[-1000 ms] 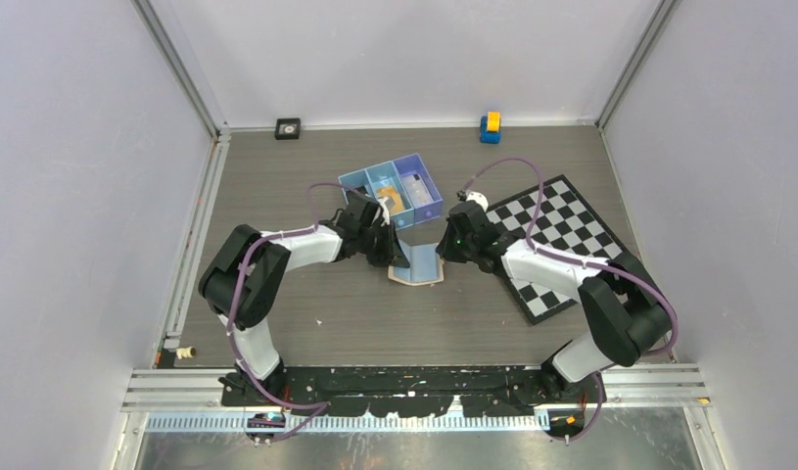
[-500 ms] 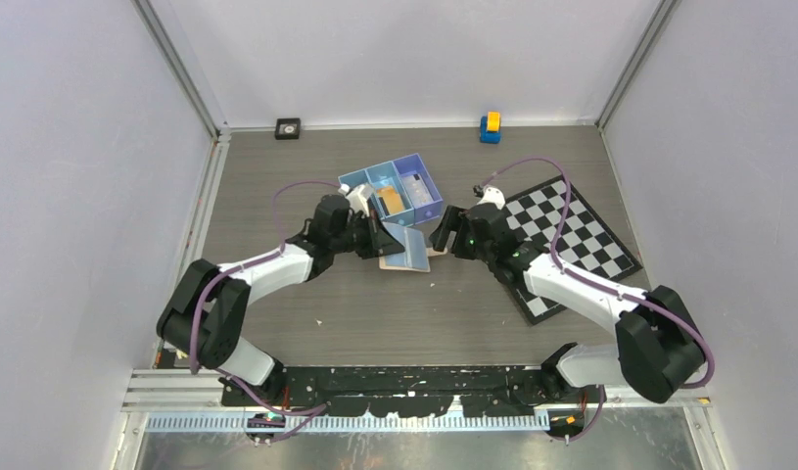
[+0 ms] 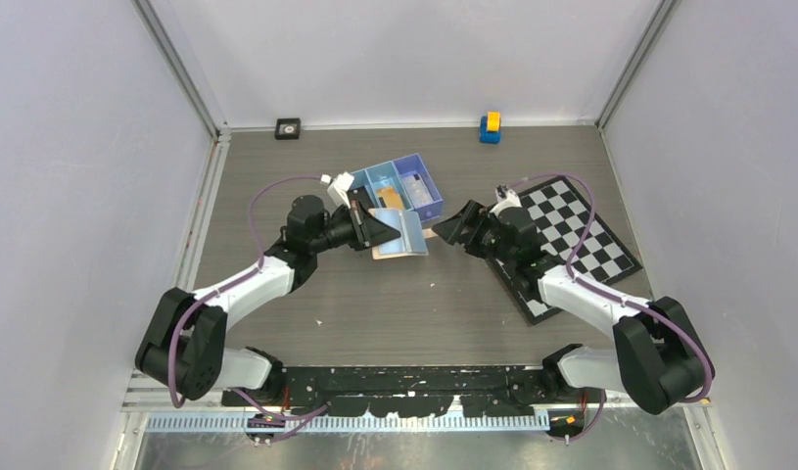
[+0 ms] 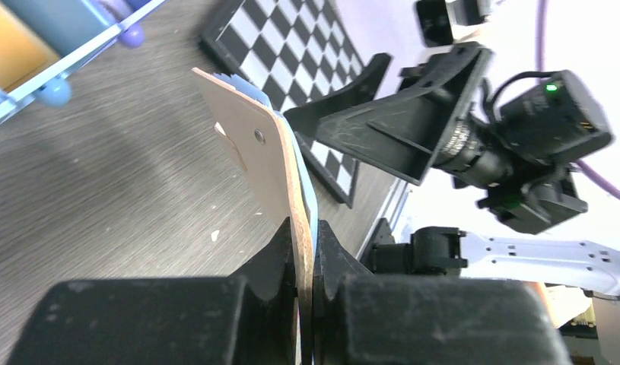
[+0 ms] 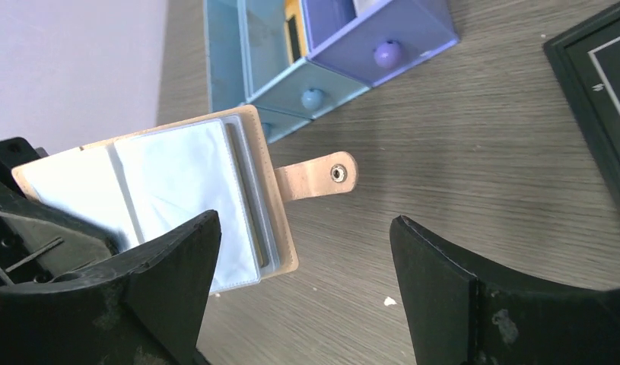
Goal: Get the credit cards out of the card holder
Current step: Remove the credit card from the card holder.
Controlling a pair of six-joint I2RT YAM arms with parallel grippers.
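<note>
Right now the left gripper (image 3: 367, 226) is pinched tight on the left edge of the card holder (image 3: 402, 235), holding it open above the table (image 3: 375, 304), just near of the blue tray (image 3: 421, 168). Its snap tab (image 5: 322, 176) sticks out to the right, toward the right gripper (image 3: 451, 227), whose fingers are spread wide on nothing, between the holder and the chessboard (image 3: 571, 235). Whether credit cards sit in the pale sleeves (image 5: 189, 186) cannot be told.
</note>
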